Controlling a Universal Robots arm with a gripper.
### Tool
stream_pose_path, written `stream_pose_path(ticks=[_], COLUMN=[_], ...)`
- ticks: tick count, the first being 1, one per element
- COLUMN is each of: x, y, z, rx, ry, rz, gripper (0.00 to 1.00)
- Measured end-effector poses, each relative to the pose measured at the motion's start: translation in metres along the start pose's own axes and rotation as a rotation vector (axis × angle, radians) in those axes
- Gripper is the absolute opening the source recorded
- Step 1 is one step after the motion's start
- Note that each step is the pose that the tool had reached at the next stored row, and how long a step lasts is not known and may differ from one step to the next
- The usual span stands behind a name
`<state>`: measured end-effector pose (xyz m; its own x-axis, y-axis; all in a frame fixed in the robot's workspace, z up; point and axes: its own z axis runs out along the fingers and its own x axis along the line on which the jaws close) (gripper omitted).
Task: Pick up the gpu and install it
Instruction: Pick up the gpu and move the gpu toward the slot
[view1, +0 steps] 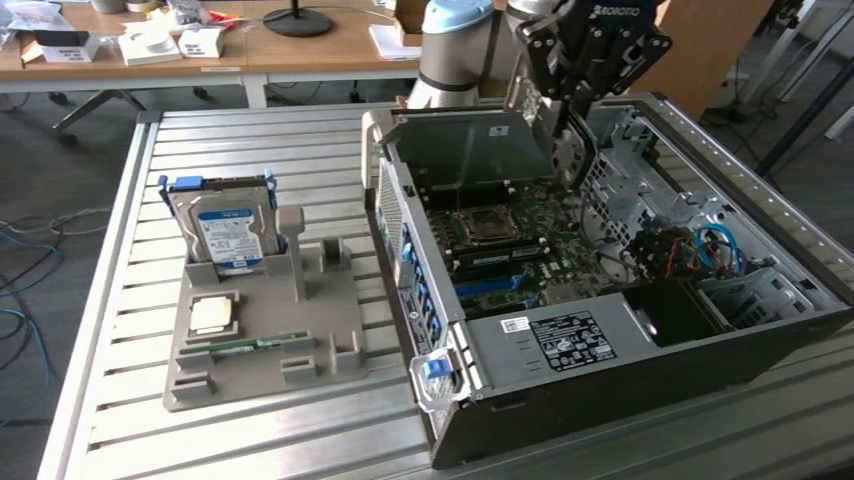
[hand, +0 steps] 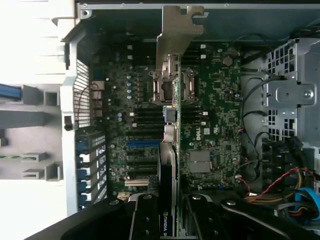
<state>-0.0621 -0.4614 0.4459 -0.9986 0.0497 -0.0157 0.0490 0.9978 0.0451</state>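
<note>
gpu (hand: 168, 170) clamped in hand (hand: 171, 216), NVIDIA label; motherboard (hand: 220, 100) marked DELL.

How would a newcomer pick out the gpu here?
Find the open computer case on the slatted table. Over its motherboard, the robot's hand grips the gpu. Unlike that flat board, it is a slim card held edge-on, with a bare metal bracket at its far end.

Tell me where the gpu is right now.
The gpu hangs edge-on in the gripper, above the motherboard of the open computer case, at the exterior view's upper right.
</note>
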Motion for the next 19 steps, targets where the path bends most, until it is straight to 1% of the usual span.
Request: stream_pose_path(ticks=[6,11,19], x=[-0.02,-0.025,-0.042], y=[0.0009,0.0012,0.002], z=[0.0003,0.0004,0.0007], rx=[-0.0005,-0.0006,-0.0014], ry=[0.0,0.0001,0.0001], rz=[0.0,0.0,-0.001], gripper=[0.26,0.26,0.26])
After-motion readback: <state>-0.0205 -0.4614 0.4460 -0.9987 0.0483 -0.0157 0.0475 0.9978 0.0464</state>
